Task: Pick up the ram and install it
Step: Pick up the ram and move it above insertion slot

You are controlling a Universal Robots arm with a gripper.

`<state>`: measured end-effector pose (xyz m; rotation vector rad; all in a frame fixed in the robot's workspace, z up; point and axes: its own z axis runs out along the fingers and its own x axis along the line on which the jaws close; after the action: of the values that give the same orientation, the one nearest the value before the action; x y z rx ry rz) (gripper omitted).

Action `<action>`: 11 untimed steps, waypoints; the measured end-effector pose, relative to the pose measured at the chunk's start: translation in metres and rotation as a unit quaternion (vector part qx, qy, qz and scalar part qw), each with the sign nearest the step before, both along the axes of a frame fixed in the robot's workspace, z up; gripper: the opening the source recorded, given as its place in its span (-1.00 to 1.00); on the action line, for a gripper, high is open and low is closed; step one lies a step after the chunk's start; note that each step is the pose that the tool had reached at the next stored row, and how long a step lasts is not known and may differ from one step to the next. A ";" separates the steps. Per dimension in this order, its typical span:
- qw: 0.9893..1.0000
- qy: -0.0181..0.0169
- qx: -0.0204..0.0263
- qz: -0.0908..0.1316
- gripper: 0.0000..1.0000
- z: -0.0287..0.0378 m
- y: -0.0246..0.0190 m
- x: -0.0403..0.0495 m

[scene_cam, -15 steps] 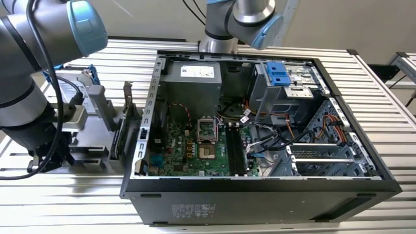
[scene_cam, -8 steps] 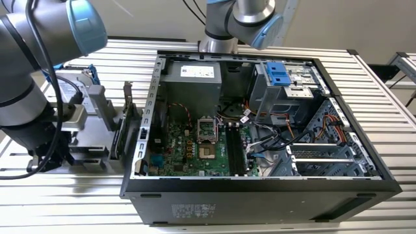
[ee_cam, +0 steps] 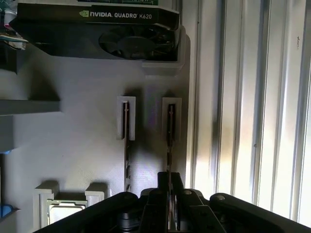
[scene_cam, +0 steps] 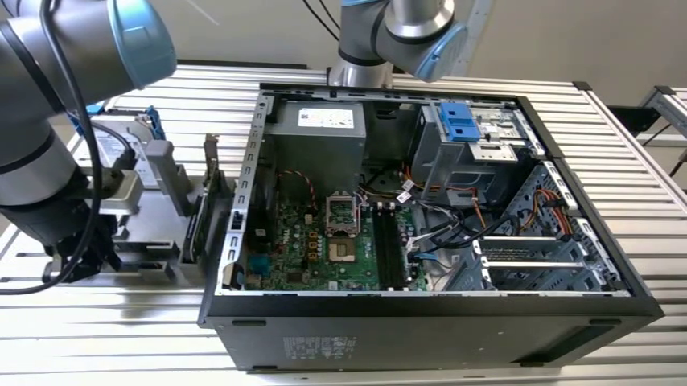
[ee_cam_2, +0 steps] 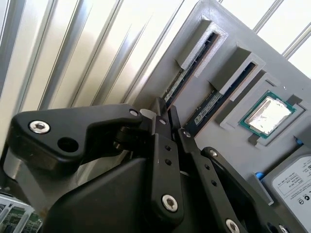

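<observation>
Slatted metal surface [scene_cam: 633, 145], open PC case [scene_cam: 429, 322] on it, gray parts holder [scene_cam: 156, 257] on the exterior view's left. In the first wrist view the hand [ee_cam: 168, 189] looks pinched onto the ram [ee_cam: 170, 128], though it's hard to be sure in that shadow. Ram's standing on edge in its holder slot, with a second stick [ee_cam: 126, 131] just beside it.

A ribbed aluminium table [scene_cam: 108, 346] stands before a pale wall [scene_cam: 236, 32].

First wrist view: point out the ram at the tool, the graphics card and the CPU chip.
ram [ee_cam: 169, 136], first wrist view, on its thin exposed edge.
graphics card [ee_cam: 133, 41], first wrist view, on its fan.
CPU chip [ee_cam: 65, 212], first wrist view, on its silver lid.
</observation>
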<state>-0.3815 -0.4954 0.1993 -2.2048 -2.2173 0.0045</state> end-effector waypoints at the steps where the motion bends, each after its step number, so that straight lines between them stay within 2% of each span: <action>1: 1.000 0.000 0.000 0.000 -1.00 0.0004 0.0000 0.0000; 11: 1.000 0.000 0.000 0.000 -1.00 0.0051 0.0000 0.0000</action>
<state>-0.3815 -0.4954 0.2044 -2.2048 -2.2173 0.0049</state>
